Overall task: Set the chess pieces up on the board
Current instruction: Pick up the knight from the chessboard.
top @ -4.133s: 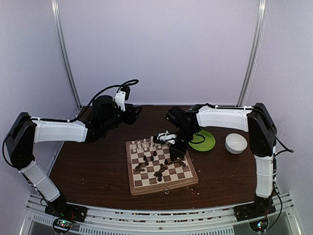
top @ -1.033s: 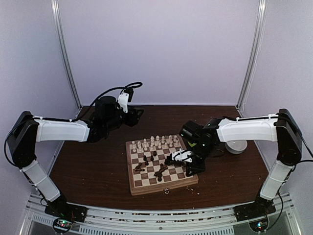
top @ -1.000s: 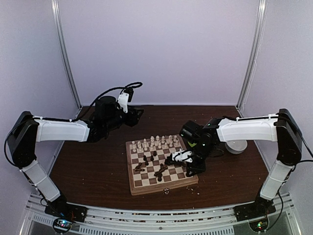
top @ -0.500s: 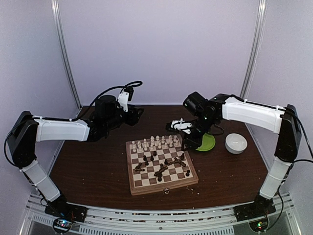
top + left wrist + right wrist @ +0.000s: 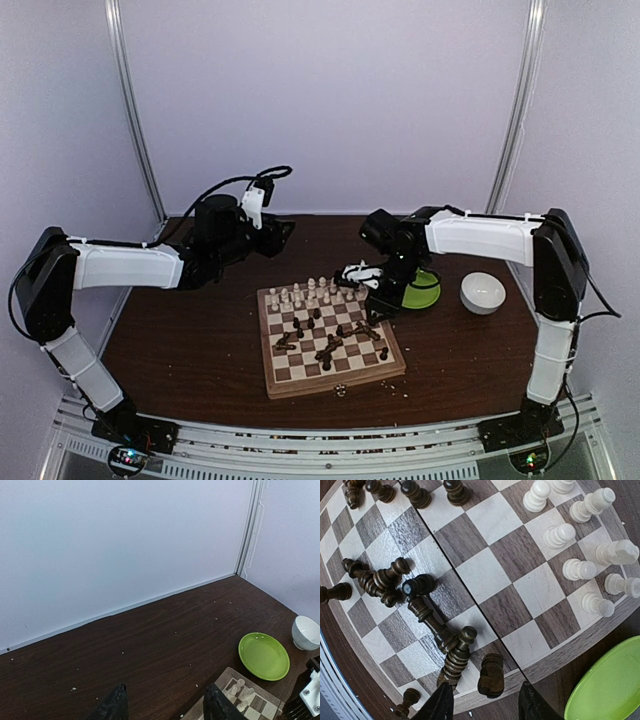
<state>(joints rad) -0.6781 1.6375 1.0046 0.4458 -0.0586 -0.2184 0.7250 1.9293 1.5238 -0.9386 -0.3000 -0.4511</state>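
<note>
A: Catching the right gripper (image 5: pixel 482 704) with fingers spread wide and gripping nothing?

B: Confirming. Placing it over the right-hand edge of the chessboard (image 5: pixel 485 577), directly above a dark brown piece (image 5: pixel 491 676) resting at the rim.

A: And spotting the left gripper (image 5: pixel 165 707)?

B: Finding it likewise parted and empty, hanging above the dark wooden table (image 5: pixel 150 645) behind the board's far left corner, well apart from the pieces.

A: Locating the rest of the set?

B: Seeing the pale cream pieces (image 5: pixel 312 292) standing along the board's far edge. Seeing the dark brown pieces (image 5: pixel 328 345) scattered across the middle and near squares, several toppled and touching in a heap, others upright.

A: Noting anything beyond the board?

B: Picking out a round green plate (image 5: pixel 425 290) just beside the board's far right corner, and a white bowl (image 5: pixel 483 292) further right, apart from the plate.
</note>
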